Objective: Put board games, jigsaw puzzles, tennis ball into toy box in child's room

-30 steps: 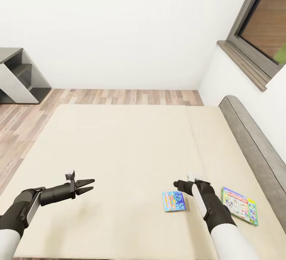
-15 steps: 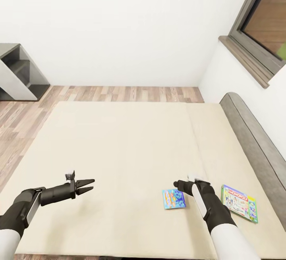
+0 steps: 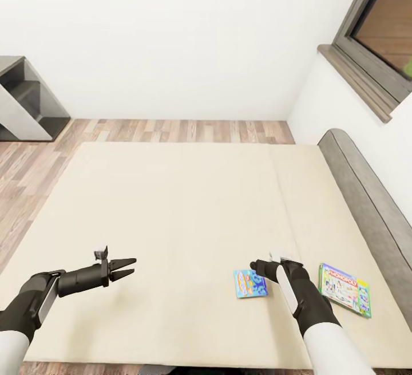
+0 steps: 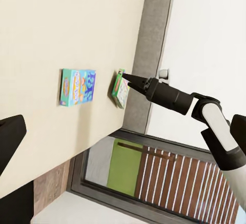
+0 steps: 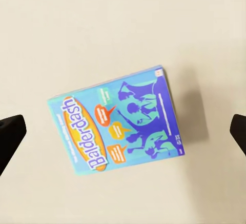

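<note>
1. Directly under our right tool (image 3: pixel 256 265) lay the blue board game (image 3: pixel 250 283), flat on the bed (image 3: pixel 189 203); the right wrist view looked straight down on it, with our dark fingertips (image 5: pixel 10 137) spread wide at either edge of that picture, so we judged this tool open.
2. Its long axis ran askew to the line between those fingertips, so we judged a wrist turn would be needed before closing.
3. Just beyond the right arm, toward the grey headboard (image 3: pixel 366 192), lay the white-and-green board game (image 3: pixel 345 289).
4. Our left tool (image 3: pixel 130 267) hung well apart from both boxes, its fingers parted a little; the right arm was plainly nearer.
5. Part of the blue box was covered by the right arm in the head view, and its height above the box was hard to judge.
</note>
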